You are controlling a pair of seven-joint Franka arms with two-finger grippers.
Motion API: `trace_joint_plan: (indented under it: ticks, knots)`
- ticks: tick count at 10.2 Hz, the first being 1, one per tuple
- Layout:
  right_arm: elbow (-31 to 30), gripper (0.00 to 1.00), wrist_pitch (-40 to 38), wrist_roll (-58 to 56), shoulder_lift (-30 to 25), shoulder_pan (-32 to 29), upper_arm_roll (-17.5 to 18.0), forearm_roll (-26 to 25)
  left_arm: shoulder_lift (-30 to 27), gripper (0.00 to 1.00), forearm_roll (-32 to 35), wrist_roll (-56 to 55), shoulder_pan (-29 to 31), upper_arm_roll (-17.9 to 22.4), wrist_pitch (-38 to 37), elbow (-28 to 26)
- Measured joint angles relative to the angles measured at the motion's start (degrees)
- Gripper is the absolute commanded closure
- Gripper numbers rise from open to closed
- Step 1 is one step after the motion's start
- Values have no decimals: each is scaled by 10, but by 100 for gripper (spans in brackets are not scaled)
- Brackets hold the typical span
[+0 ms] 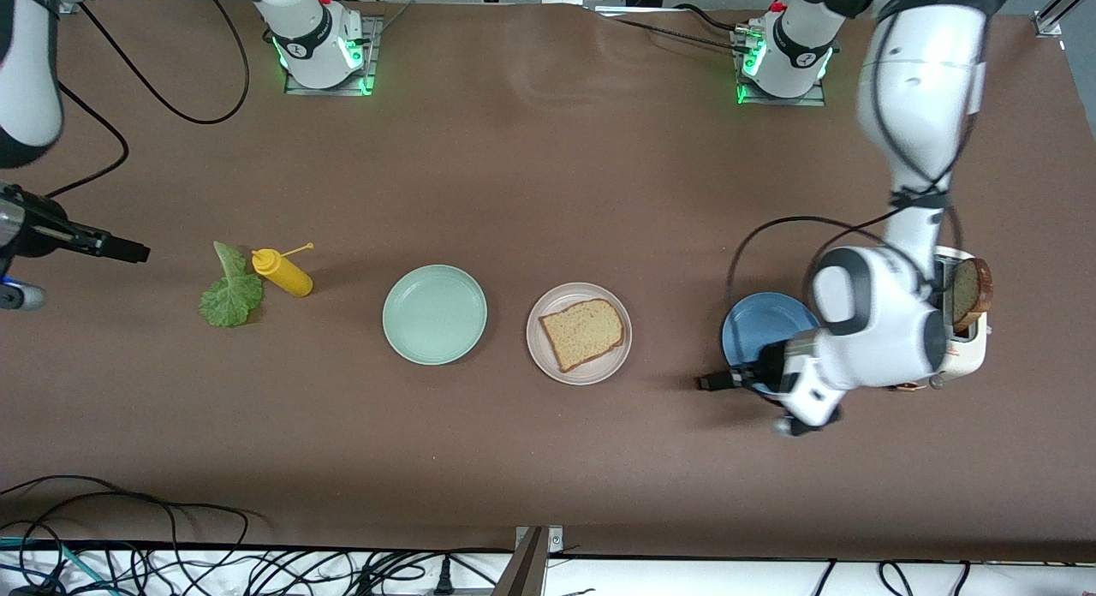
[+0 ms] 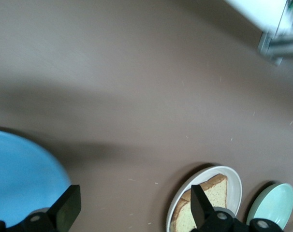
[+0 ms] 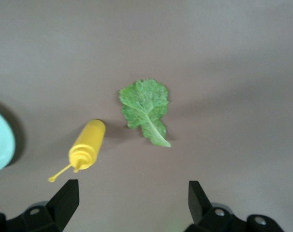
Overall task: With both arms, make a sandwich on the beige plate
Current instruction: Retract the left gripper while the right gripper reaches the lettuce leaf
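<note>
Sandwich half-built, front view: one bread slice point(image 1: 582, 332) lies on beige plate point(image 1: 618, 356); lettuce point(image 1: 229, 289), limp and light, lies beside mustard bottle point(image 1: 283, 272) | left wrist view: left gripper point(image 2: 129, 209) open, empty, between blue plate point(image 2: 21, 179) and beige plate | right wrist view: right gripper point(image 3: 132, 203) open over lettuce; stem rib looks the firmest hold.

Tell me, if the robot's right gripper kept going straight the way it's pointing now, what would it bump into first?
Probably the lettuce leaf. The right gripper, open, points nearly straight down toward it, with the yellow mustard bottle lying just beside that line. Its exact line is hard to judge, so it might meet the table beside the leaf instead.
</note>
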Motion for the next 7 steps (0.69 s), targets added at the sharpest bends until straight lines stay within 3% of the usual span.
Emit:
trace_joint_plan:
  ticks: [1,4,7]
  knots:
    - [-4,0,1,0,12,-1,-1,-9,-50,0,24,3,23,0,-9,-33]
    - [-43,0,41,0,28,-7,-1,-16,-210,0,212,3,40,-1,-35,-141]
    - [-88,0,110,0,78,-7,-1,-16,-332,0,350,4,56,0,-146,-165]
